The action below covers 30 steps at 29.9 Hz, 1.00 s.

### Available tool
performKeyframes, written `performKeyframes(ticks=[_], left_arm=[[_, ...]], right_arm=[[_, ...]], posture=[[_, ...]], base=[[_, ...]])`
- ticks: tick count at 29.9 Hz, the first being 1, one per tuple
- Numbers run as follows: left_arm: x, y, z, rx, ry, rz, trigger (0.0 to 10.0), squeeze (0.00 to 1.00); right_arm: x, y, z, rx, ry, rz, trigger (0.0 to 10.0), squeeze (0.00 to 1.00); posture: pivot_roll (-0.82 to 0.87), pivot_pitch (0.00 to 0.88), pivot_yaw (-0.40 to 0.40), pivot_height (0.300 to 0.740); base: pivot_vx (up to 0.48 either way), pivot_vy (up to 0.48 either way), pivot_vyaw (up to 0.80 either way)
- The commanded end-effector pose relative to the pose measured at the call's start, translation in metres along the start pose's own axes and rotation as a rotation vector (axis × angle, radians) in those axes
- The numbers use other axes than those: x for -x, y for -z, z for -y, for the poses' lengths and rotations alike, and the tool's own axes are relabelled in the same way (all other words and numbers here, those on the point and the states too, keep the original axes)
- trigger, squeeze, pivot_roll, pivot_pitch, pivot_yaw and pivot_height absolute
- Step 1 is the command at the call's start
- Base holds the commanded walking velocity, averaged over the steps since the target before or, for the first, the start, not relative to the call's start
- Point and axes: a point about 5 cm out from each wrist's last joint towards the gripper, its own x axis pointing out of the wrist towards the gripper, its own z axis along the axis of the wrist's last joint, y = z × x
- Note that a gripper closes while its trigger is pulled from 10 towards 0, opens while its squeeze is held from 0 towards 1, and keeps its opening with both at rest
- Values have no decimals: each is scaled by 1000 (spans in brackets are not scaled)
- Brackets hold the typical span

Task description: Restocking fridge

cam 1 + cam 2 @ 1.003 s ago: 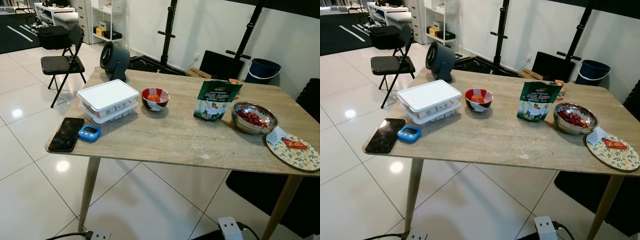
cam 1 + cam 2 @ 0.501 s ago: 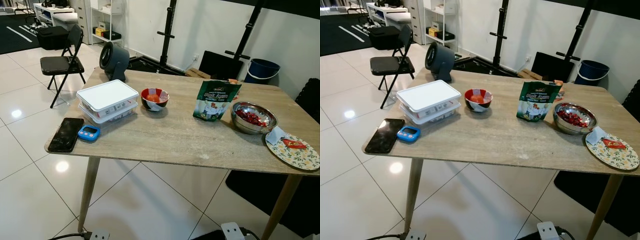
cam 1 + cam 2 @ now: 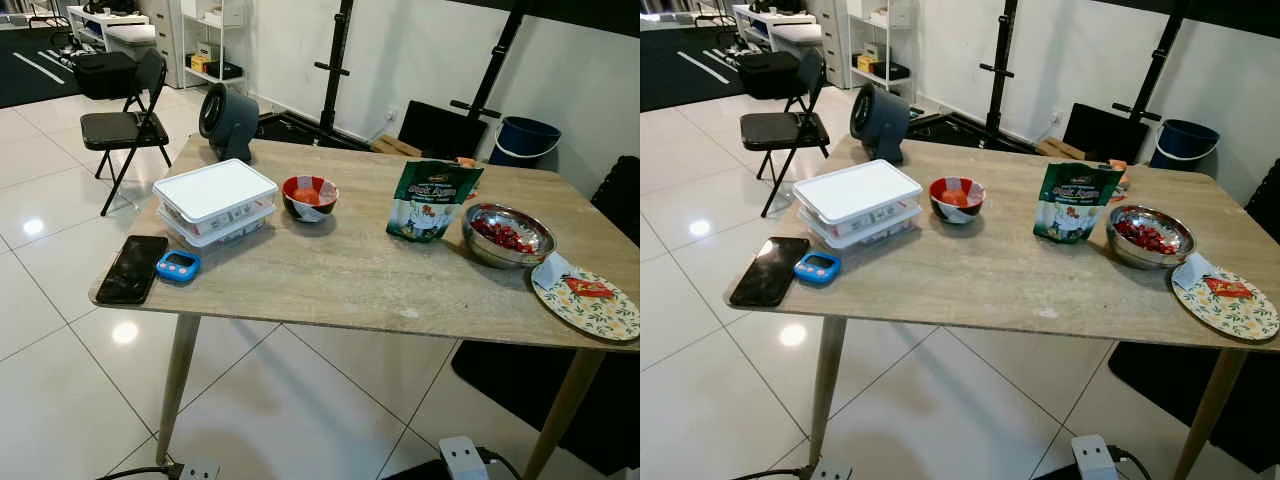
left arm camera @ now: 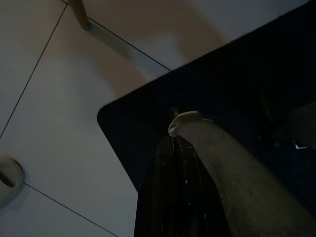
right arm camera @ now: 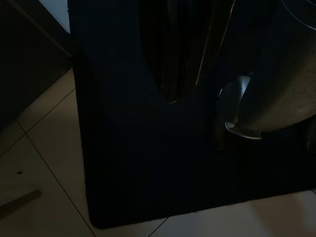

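Note:
A wooden table stands in front of me. On it are two stacked clear boxes with white lids, a red bowl holding something orange-red, an upright green pouch, a steel bowl of red food and a patterned plate with a red wrapper. Both arms hang idle low over a dark floor mat. In the left wrist view my left gripper has its fingers together with nothing between them. The dim right wrist view shows my right gripper the same way.
A black phone and a blue timer lie at the table's near left corner, a dark round fan at its far left. A folding chair stands to the left. A blue bucket and black stands line the wall. A power strip lies on the floor.
The head view shifts very slightly; nothing on the table has moved.

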Motion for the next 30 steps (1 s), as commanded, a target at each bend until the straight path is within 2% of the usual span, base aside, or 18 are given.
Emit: performKeyframes(ticks=[1,10,12,20,24,25,28,30], left_arm=[[2,16,6,-4,18,-69,10000,0],[1,12,9,-4,20,-62,10000,0],[0,8,8,7,11,-46,10000,0],[0,6,2,42,-18,-36,10000,0],[1,15,9,34,0,-54,10000,0],[3,25,13,32,8,-78,10000,0],[4,28,13,31,11,-85,10000,0],[6,36,14,20,18,-102,10000,0]], right_arm=[[1,2,5,-10,18,-8,10000,0],[2,2,11,2,34,-11,10000,0],[3,1,18,0,56,-6,10000,0],[4,5,23,37,65,-21,10000,0],[5,8,26,35,78,-18,10000,0],[6,20,26,29,79,-35,10000,0],[7,25,25,26,79,-43,10000,0],[7,36,23,20,83,-61,10000,0]], posture=[[73,0,-97,740],[107,0,-134,740],[124,0,-161,740],[128,0,-181,740],[104,0,-168,740],[96,0,-159,740],[96,0,-159,740],[78,3,-132,740]], base=[[0,0,0],[0,0,0],[0,0,0],[0,0,0],[0,0,0],[0,0,0],[0,0,0],[0,0,0]])
